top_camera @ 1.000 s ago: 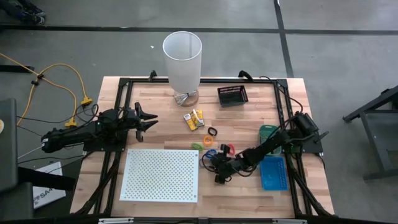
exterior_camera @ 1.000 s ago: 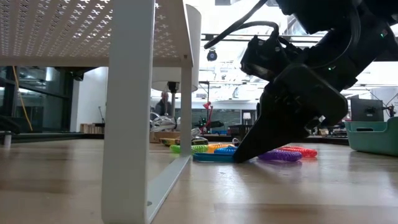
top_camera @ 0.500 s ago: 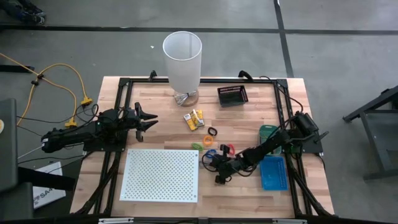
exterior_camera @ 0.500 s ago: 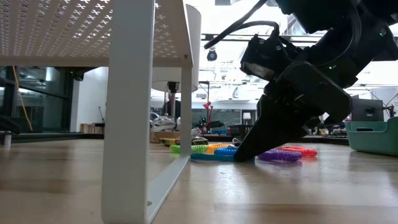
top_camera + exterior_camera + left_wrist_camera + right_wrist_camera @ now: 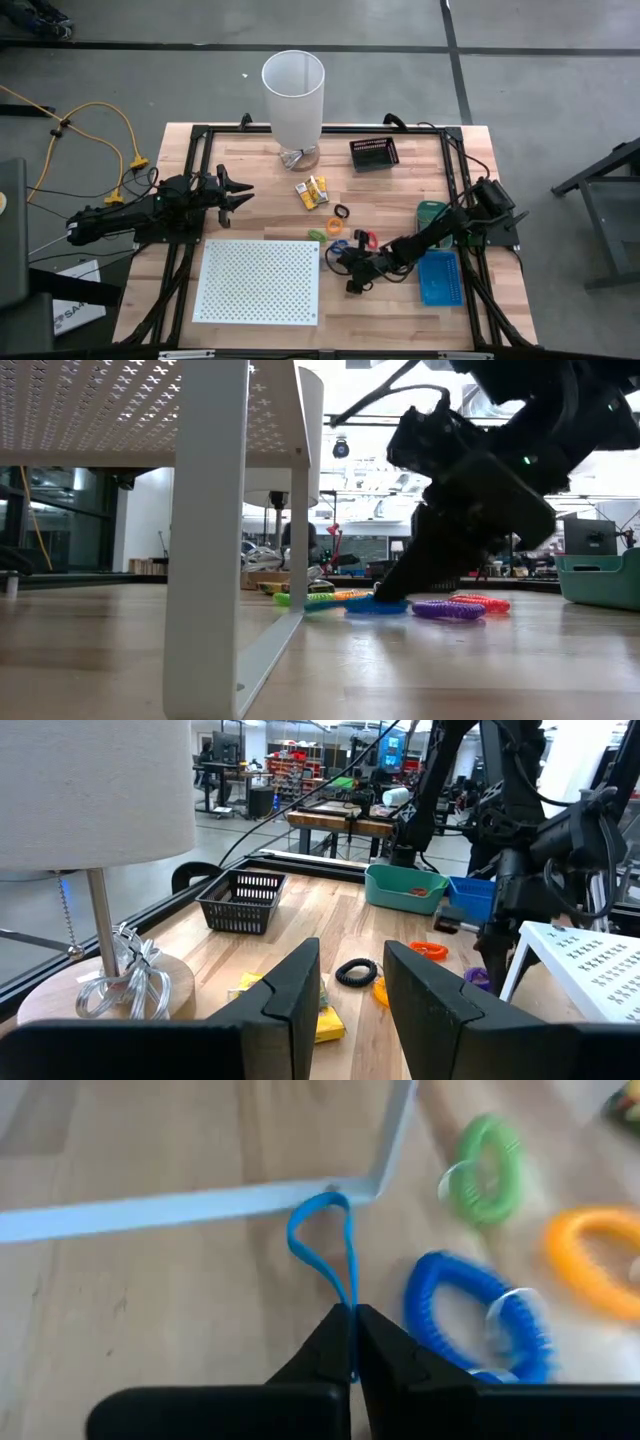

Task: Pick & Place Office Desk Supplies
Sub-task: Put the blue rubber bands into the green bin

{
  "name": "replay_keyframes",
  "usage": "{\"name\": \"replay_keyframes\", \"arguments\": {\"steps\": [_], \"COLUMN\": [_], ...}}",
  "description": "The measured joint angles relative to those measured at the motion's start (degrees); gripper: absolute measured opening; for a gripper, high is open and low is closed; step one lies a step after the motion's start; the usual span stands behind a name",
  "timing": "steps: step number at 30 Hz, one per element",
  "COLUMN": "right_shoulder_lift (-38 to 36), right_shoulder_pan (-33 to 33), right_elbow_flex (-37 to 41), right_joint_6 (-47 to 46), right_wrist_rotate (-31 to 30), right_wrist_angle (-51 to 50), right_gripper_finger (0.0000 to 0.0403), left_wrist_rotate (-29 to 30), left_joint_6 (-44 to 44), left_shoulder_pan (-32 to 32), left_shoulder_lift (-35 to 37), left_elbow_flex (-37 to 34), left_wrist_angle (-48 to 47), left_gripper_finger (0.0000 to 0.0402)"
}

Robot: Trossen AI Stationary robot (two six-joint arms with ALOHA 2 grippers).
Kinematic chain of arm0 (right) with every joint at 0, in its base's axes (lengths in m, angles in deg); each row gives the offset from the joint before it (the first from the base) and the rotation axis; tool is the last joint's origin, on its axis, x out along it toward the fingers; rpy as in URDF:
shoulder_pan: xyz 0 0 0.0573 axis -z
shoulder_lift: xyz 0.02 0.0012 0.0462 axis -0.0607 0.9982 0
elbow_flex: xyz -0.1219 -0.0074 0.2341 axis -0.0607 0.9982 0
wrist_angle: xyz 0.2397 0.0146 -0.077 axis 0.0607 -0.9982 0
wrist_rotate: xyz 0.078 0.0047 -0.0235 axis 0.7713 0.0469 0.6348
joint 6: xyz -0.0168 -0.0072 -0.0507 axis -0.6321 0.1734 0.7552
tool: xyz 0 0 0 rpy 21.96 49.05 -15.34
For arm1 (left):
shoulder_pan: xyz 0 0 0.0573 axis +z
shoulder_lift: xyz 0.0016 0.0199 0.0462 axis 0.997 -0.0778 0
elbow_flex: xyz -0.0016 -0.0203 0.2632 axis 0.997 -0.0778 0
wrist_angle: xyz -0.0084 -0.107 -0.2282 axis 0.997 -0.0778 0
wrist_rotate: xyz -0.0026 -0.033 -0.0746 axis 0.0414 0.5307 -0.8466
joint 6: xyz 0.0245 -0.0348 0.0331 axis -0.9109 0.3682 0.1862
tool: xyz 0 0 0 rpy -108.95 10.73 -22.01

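Observation:
My right gripper (image 5: 346, 262) is low over the table near the white perforated board's right edge, shut on a thin blue rubber band (image 5: 322, 1240). Beside it lie coiled rings: blue (image 5: 470, 1315), green (image 5: 485, 1168) and orange (image 5: 590, 1260); the low view also shows a purple ring (image 5: 450, 610) and a red one (image 5: 482, 601). Yellow packets (image 5: 312, 191) and a black ring (image 5: 342, 212) lie flat at mid-table. My left gripper (image 5: 240, 190) waits open at the table's left, holding nothing. My right gripper pinches one end of the blue rubber band (image 5: 349, 1312) between its two fingertips, both strands pressed together. The rest of the band stands out ahead of the tips as an open loop (image 5: 318, 1215) toward the board's corner. Whether the loop touches the table, I cannot tell.
The white perforated board (image 5: 259, 281) stands on legs at the near left of centre. A tall white cylinder (image 5: 294, 98) and a black basket (image 5: 374, 153) are at the far edge. A green tray (image 5: 432, 213) and a blue tray (image 5: 439, 277) sit at the right.
My right gripper's fingertips have risen a little off the table and moved slightly away from the low camera. The flat blue band that lay on the table by its tips no longer lies there, and the blue coiled ring now shows below the fingers.

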Motion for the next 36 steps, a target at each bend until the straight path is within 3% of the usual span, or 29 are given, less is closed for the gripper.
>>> {"name": "replay_keyframes", "arguments": {"steps": [14,22,29,36], "right_shoulder_lift": [-6.8,-9.3,-10.9,-17.7], "right_shoulder_pan": [-0.5,-0.8,-0.8,-2.0], "right_elbow_flex": [-0.1,-0.2,-0.2,-0.2], "right_joint_6": [0.8,0.1,-8.8,-16.8], "right_wrist_rotate": [-8.0,-8.7,-10.2,-11.2], "right_wrist_angle": [-7.0,-8.5,-17.5,-31.2], "right_gripper_finger": [0.0003,0.0003,0.0003,0.0003], "left_wrist_rotate": [0.0,0.0,0.0,0.0], "left_joint_6": [0.0,0.0,0.0,0.0], "left_shoulder_pan": [0.0,0.0,0.0,0.0], "left_shoulder_lift": [0.0,0.0,0.0,0.0], "left_elbow_flex": [0.0,0.0,0.0,0.0], "left_wrist_angle": [0.0,0.0,0.0,0.0], "left_gripper_finger": [0.0108,0.0108,0.0108,0.0108]}}
